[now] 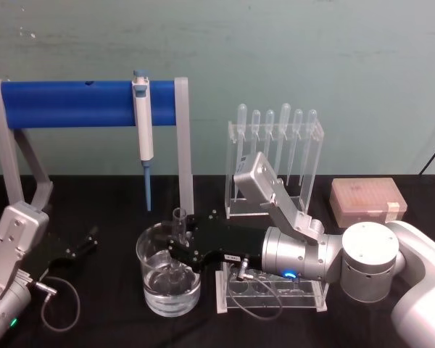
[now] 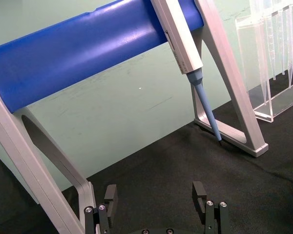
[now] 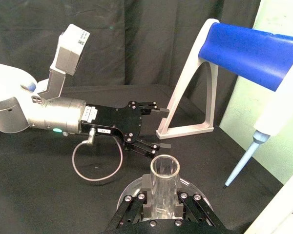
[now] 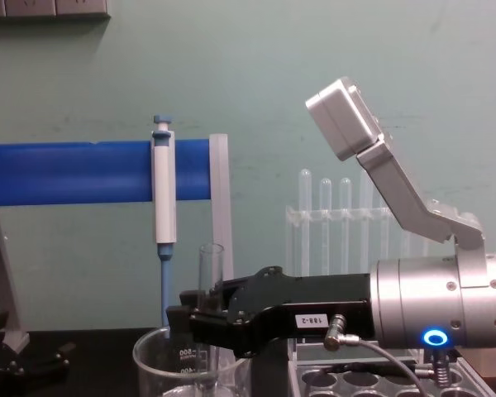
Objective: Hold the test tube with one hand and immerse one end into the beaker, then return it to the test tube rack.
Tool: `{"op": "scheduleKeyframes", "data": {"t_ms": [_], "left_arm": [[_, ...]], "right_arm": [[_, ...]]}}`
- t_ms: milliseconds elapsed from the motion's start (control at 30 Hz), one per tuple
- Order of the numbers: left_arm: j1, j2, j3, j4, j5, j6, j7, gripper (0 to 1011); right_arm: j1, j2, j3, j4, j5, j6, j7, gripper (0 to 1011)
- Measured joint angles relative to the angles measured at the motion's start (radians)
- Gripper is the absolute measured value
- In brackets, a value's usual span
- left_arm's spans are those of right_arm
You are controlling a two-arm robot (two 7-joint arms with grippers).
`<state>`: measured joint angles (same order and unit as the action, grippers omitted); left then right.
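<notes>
The beaker (image 1: 154, 262) stands on the black table, holding clear liquid. The test tube (image 1: 179, 220) is upright over it, open rim up, with its lower end down inside the beaker. My right gripper (image 1: 183, 252) reaches in from the right and is shut on the tube's middle. From the chest, the test tube (image 4: 210, 266) rises above the right gripper (image 4: 200, 319) and the beaker (image 4: 153, 362). The right wrist view looks down the test tube (image 3: 164, 171) held in the right gripper (image 3: 162, 208). My left gripper (image 1: 85, 243) rests open at the left; the left gripper (image 2: 155, 195) holds nothing.
A blue-barred stand (image 1: 87, 103) with a hanging pipettor (image 1: 143, 130) rises behind the beaker. The pipette rack (image 1: 275, 156) stands behind my right arm, and a clear multi-hole rack (image 1: 275, 293) lies under its wrist. A tip box (image 1: 366, 201) sits at back right.
</notes>
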<state>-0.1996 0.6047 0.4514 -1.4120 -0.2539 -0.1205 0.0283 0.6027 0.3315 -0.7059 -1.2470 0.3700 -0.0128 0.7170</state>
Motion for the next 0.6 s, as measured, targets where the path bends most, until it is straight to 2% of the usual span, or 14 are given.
{"op": "scheduleKeyframes", "data": {"t_ms": [600], "left_arm": [[0.000, 0.000, 0.000, 0.000, 0.000, 0.000, 0.000, 1000]], "right_arm": [[0.000, 0.000, 0.000, 0.000, 0.000, 0.000, 0.000, 226]]}}
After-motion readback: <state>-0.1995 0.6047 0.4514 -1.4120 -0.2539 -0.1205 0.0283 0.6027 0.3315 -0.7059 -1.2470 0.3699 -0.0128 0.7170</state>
